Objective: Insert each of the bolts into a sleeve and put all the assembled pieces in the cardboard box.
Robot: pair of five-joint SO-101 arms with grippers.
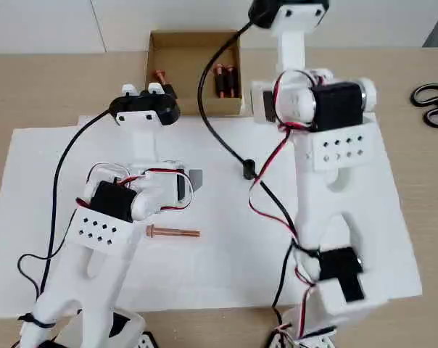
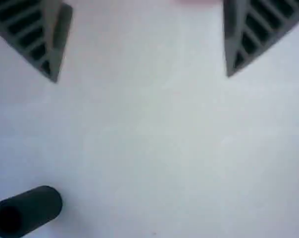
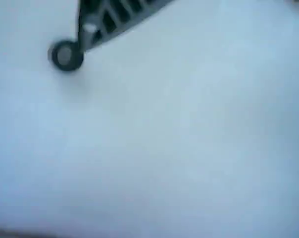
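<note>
A copper bolt (image 1: 173, 232) lies on the white paper (image 1: 226, 268), just right of the left arm (image 1: 132, 196). My left gripper (image 2: 142, 72) is open over bare paper with nothing between its fingers. A black sleeve (image 2: 25, 210) stands on its end a little beyond them. My right gripper (image 3: 194, 15) is open. One finger (image 3: 115, 17) shows, its tip beside a black sleeve (image 3: 65, 54) seen end-on. The cardboard box (image 1: 193, 40) at the back holds assembled pieces (image 1: 225, 80) and one more (image 1: 159, 75).
Black scissors (image 1: 433, 101) lie at the far right on the wooden table. A black cable (image 1: 212, 116) loops from the right arm (image 1: 335, 145) across the paper between the arms, with a small black cylinder (image 1: 249, 168) beside it.
</note>
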